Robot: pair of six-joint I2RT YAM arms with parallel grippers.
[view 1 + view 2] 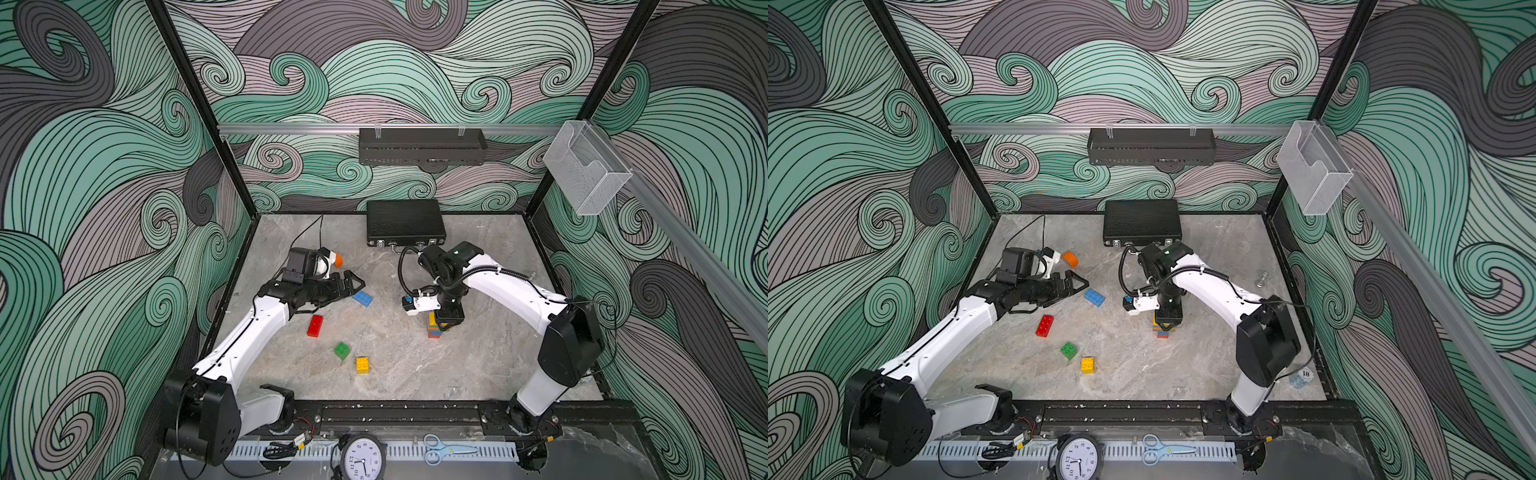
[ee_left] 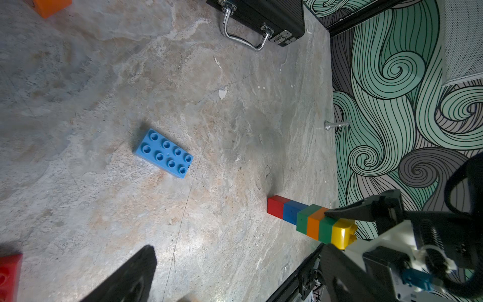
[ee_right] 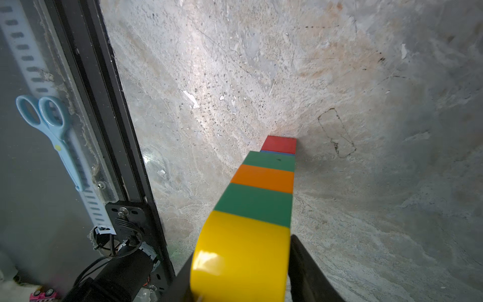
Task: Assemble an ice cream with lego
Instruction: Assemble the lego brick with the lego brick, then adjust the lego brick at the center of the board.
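- Closest to us, the round clock (image 1: 363, 457) sits at the front rail, with the blue scissors (image 1: 440, 449) just beside it.
- Now to the action: the lego tower (image 1: 433, 330) stands upright on the marble table (image 1: 478, 365), right of centre, under the right arm.
- That tower has 6 pieces. From the base up, in the left wrist view: red, blue, green, orange, green, then a yellow half-round cap (image 2: 342, 232).
- Look at the right gripper (image 1: 448, 321): it points straight down over the cap, 1 finger on either side.
- In the right wrist view a black finger (image 3: 303, 261) sits hard by the yellow edge. Pinching or just off it, I cannot tell.
- Over on the left half, the left gripper (image 1: 343, 293) hangs well above the table, its 2 fingers spread wide with nothing between them.
- Just beyond those fingers lies the blue oblong brick (image 1: 362, 298), flat on the table, 8 studs up.
- Near the left forearm lies the red oblong brick (image 1: 315, 326).
- Further forward, the green square brick (image 1: 342, 350) and the yellow square brick (image 1: 362, 365) lie close together.
- Behind the left wrist rests the orange half-round piece (image 1: 1070, 259).
- At the back wall lies the black briefcase (image 1: 405, 222), lid shut.
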